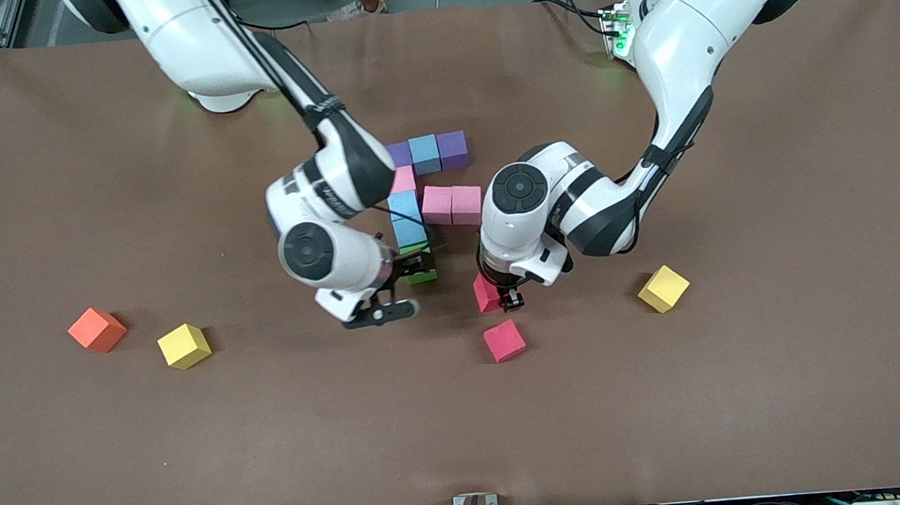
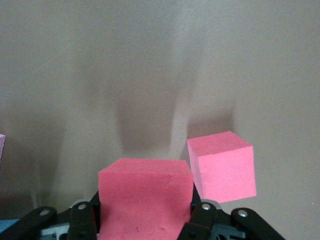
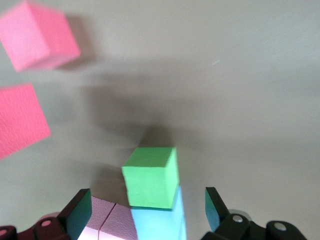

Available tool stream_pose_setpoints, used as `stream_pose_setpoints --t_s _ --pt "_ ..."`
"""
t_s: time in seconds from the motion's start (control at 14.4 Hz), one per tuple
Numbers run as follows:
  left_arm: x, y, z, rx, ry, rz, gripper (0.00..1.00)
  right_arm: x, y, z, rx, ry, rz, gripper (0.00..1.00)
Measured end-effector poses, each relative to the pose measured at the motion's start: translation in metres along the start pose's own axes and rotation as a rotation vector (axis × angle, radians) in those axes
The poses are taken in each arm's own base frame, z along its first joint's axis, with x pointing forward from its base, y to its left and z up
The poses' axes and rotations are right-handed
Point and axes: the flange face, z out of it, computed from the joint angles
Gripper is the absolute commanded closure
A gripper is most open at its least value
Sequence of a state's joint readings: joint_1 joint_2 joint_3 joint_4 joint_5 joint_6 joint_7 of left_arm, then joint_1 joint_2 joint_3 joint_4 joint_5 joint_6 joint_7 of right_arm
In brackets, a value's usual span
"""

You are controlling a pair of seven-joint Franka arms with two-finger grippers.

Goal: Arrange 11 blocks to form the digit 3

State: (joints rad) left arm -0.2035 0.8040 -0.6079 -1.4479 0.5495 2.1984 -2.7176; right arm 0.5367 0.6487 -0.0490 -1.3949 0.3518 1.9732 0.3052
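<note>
Several blocks stand joined mid-table: purple (image 1: 402, 153), light blue (image 1: 424, 153) and purple (image 1: 452, 149) in a row, then pink (image 1: 404, 180), two light blue (image 1: 405, 206) and green (image 1: 419, 264) in a line, with two pink (image 1: 452, 205) branching off. My right gripper (image 1: 398, 290) is open over the green block (image 3: 151, 176), its fingers (image 3: 79, 212) either side. My left gripper (image 1: 503, 295) is shut on a red block (image 1: 486, 293) (image 2: 145, 200), low over the table beside the green block. Another red block (image 1: 503, 340) (image 2: 222, 165) (image 3: 37, 35) lies nearer the front camera.
A yellow block (image 1: 184, 345) and an orange cube (image 1: 97, 329) lie toward the right arm's end. Another yellow block (image 1: 663, 288) lies toward the left arm's end. The two wrists are close together over the figure.
</note>
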Motion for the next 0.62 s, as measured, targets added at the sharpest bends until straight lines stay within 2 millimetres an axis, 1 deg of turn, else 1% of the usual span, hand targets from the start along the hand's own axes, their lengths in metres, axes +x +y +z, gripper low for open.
stream_pose_setpoints --t_s 0.07,0.14,0.28,0.35,0.42,0.48,0.62 --pt "-0.001 -0.002 0.000 0.001 0.000 0.001 0.83 0.009 0.023 -0.022 0.009 0.011 0.035 0.00" --pt "-0.004 -0.006 0.001 0.002 0.000 0.003 0.83 0.017 0.051 -0.044 0.016 0.021 0.073 0.00" --pt "-0.017 -0.023 0.004 0.011 0.002 0.017 0.83 0.030 0.115 -0.085 -0.008 0.042 0.142 0.00" --pt "-0.025 -0.034 0.007 0.017 0.003 0.029 0.83 0.034 0.148 -0.107 -0.043 0.058 0.165 0.00" --pt "-0.032 -0.045 0.010 0.023 0.005 0.041 0.83 0.034 0.171 -0.127 -0.076 0.075 0.176 0.00" --pt "-0.037 -0.054 0.016 0.027 0.015 0.053 0.83 0.031 0.185 -0.149 -0.102 0.087 0.183 0.00" --pt "-0.041 -0.068 0.035 0.028 0.052 0.071 0.83 0.020 0.196 -0.189 -0.115 0.106 0.195 0.00"
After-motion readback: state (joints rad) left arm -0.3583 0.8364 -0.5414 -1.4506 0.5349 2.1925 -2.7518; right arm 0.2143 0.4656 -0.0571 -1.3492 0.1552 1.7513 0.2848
